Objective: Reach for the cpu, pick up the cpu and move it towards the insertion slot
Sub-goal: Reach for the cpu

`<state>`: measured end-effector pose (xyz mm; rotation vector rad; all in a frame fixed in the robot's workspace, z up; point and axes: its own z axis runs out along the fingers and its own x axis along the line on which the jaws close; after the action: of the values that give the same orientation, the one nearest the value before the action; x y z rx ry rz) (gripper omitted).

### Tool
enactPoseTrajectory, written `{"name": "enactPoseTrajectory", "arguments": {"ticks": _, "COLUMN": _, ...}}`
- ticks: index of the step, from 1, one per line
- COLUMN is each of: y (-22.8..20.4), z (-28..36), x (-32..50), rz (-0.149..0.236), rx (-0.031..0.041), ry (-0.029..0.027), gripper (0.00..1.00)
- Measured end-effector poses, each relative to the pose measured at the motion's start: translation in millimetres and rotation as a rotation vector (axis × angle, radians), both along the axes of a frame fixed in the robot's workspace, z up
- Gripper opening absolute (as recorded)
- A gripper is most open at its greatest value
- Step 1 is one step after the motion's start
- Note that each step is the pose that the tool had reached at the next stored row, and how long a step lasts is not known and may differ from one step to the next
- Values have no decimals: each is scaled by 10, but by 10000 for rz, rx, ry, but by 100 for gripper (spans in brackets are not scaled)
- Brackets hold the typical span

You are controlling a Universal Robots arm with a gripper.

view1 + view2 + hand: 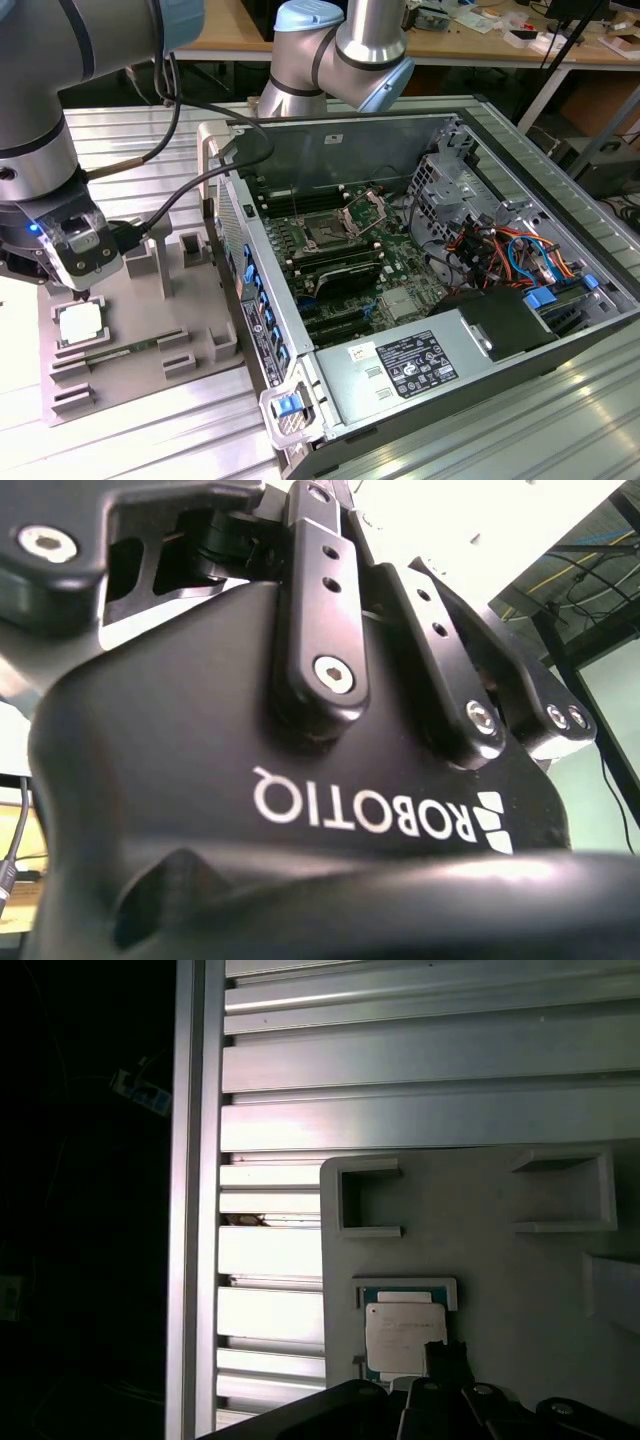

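Hovering just over the partly covered cpu (398,1335), pincer (82,288), closed, whether holding anything indiscernible.

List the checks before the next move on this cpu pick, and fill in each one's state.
1. cpu lying flat in the grey holder: ok.
2. gripper close above the cpu: ok.
3. cpu lifted off the holder: not ok.
4. insertion slot uncovered, bracket raised: ok.
5. Arm cable free of the computer case: cannot tell.
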<state>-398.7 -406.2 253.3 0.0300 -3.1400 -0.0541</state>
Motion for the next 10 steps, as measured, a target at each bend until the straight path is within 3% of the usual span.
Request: {"name": "enactPoseTrajectory", "arguments": {"ticks": 10, "y": 0, "z": -25, "x": -2, "rz": -2, "rx": 0, "ry": -1, "gripper": 11}}
